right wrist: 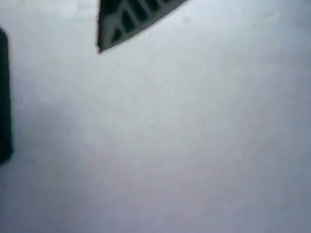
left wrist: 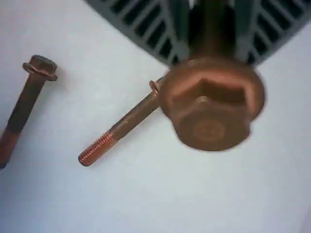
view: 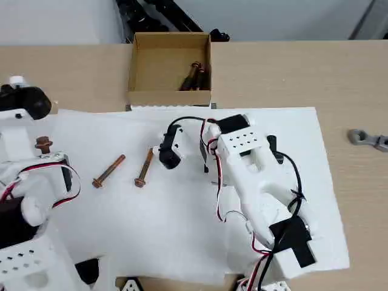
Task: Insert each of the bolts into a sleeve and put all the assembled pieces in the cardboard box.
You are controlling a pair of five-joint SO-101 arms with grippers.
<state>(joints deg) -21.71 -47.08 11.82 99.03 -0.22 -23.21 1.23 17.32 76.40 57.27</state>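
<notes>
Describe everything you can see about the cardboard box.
The cardboard box is brown, open-topped and low-walled, standing upright on the wooden table at the far edge of the white sheet. A few copper-coloured bolt pieces lie bunched in its right near corner; the rest of its floor is bare.

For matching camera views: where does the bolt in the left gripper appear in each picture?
High view: the held bolt stands head up near the white sheet's left edge.
Left wrist view: close up, head toward the camera, above a loose bolt.
Right wrist view: bare white sheet instead.
Shared landmark: the white sheet.
</notes>
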